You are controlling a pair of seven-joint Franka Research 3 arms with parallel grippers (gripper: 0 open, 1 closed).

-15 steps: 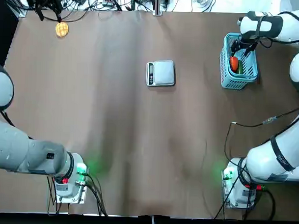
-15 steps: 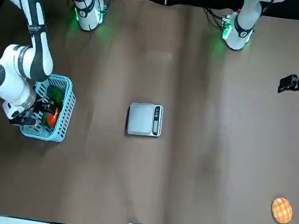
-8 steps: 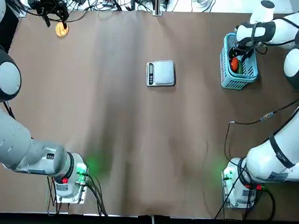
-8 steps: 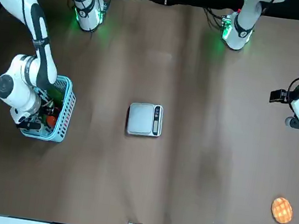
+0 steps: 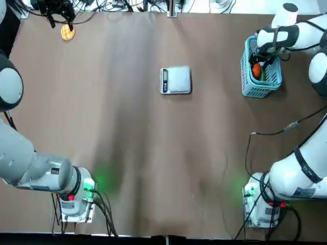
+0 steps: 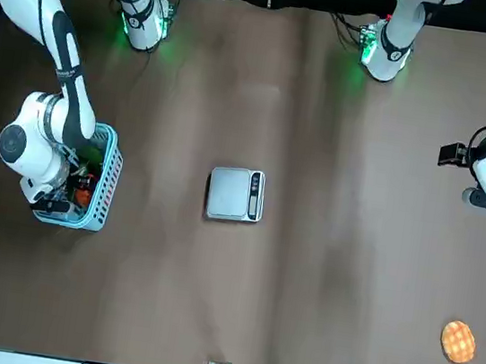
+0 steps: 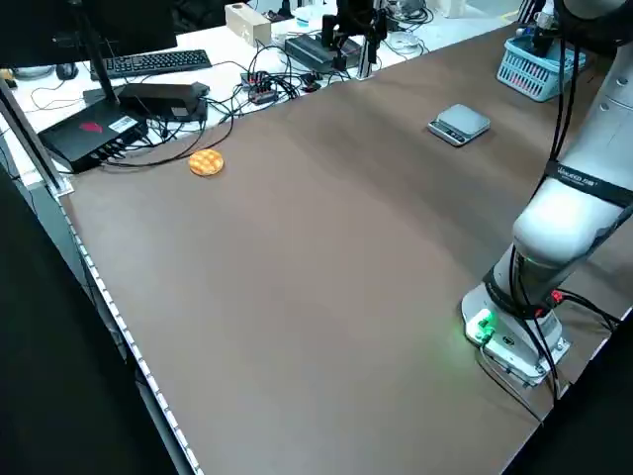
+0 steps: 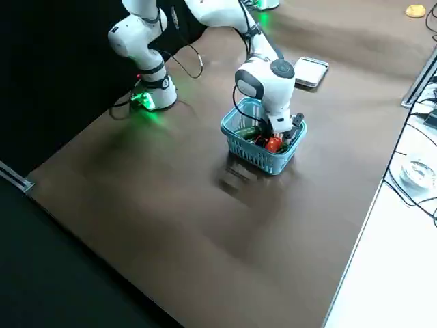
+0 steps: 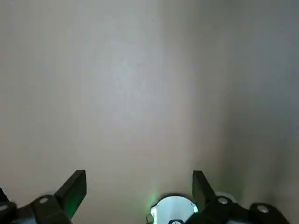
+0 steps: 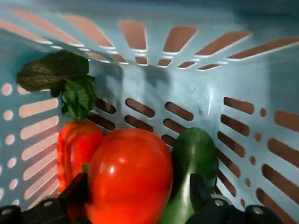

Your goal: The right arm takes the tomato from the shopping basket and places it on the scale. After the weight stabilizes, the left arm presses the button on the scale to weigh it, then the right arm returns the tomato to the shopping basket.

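— What sat along the table's left side, seen from overhead?

— The left gripper (image 5: 60, 14) hung over the far left corner, high up and well away from a flat orange round item (image 5: 68, 32) lying on the brown table (image 5: 151, 154). Its wrist camera showed the two fingers (image 9: 74, 186) spread wide apart over bare tabletop, pinching nothing.

— And in the middle?

— The scale (image 5: 176, 80) stood alone near the centre, its silver plate bare and its dark control strip on the side toward the left arm. The button could not be made out. It stood well apart from both grippers.

— Then the right side?

— The shopping basket (image 5: 261, 88) rested near the far right corner, and the right gripper (image 5: 261, 56) was down inside it — the right side view had the wrist standing straight over the basket's rim. The tomato (image 10: 128, 177) lay in the basket between the gripper's two fingers (image 10: 77, 189), which stood open on either side of it; whether they touched its skin I could not tell. A red pepper (image 10: 74, 144) pressed against the tomato on one side, a green vegetable (image 10: 194, 158) on the other — all three were crowded against the basket's lattice wall.
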